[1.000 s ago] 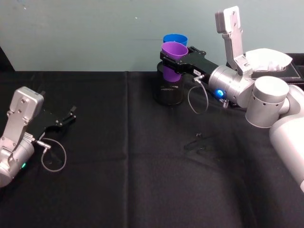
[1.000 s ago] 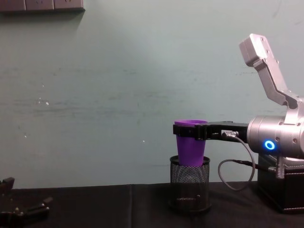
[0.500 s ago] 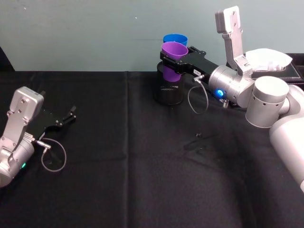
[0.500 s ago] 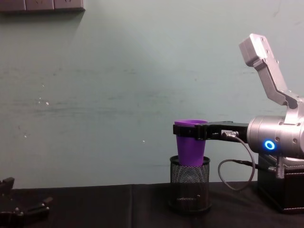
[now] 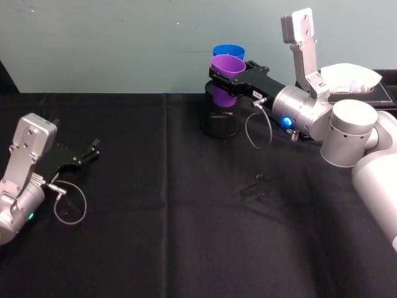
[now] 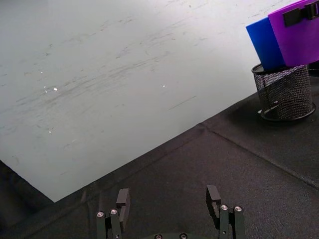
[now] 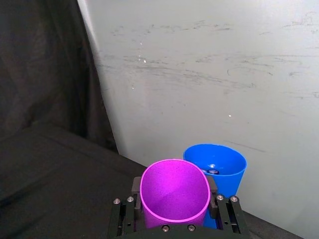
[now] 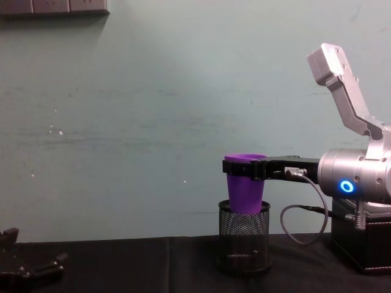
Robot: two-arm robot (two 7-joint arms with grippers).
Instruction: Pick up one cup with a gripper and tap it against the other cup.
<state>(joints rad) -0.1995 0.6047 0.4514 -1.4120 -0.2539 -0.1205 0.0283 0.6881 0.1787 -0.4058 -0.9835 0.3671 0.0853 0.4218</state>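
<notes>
My right gripper (image 5: 228,79) is shut on the purple cup (image 5: 227,66), holding it upright by its upper part; the cup's base hangs in front of the rim of a black mesh pen holder (image 5: 220,119). From the side, the purple cup (image 8: 245,192) hangs in the gripper (image 8: 244,168) in front of the holder (image 8: 244,244). The blue cup (image 5: 228,50) stands right behind it, close to the wall, its lower part hidden. In the right wrist view the purple cup (image 7: 174,191) and blue cup (image 7: 219,167) sit side by side, very close. My left gripper (image 5: 84,158) hangs open above the table at the left.
A black cloth covers the table (image 5: 155,236). A black box with white cloth on it (image 5: 355,77) stands at the back right, beside my right arm. Small dark bits (image 5: 257,186) lie mid-table. The wall (image 8: 153,122) runs close behind the cups.
</notes>
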